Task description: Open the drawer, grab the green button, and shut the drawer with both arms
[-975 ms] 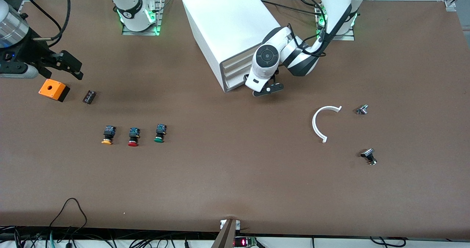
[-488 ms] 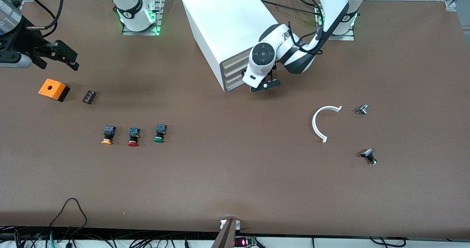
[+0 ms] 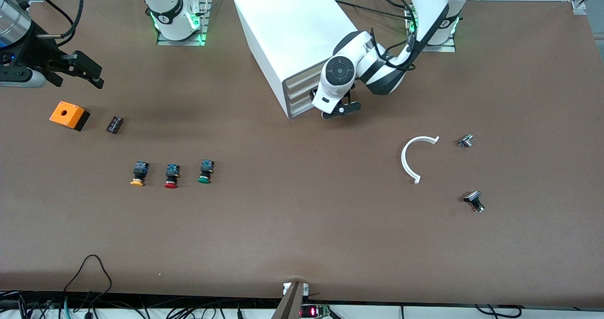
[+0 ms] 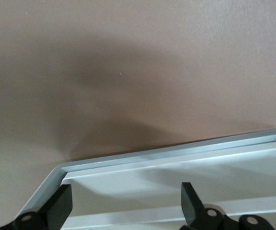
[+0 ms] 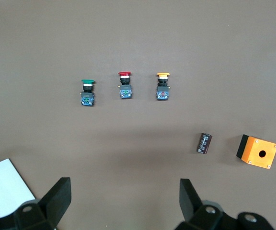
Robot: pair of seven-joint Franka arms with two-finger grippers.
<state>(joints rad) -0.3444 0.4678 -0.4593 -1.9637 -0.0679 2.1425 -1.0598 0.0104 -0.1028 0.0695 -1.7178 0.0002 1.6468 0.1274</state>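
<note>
The button (image 3: 204, 172) lies on the brown counter (image 3: 302, 234), nearest the camera, beside red- and yellow-capped ones. Farther off, the left pincer (image 3: 337, 110) stands wide and empty before the drawer (image 3: 302, 106) of the white cabinet (image 3: 292, 31). The right pincer (image 3: 78, 71), also wide and empty, hangs over the counter's right-arm end.

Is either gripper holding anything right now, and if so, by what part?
Nothing is held. The left gripper stands open at the front of the cabinet's drawers; the right gripper hangs open above the table near the orange box.
</note>
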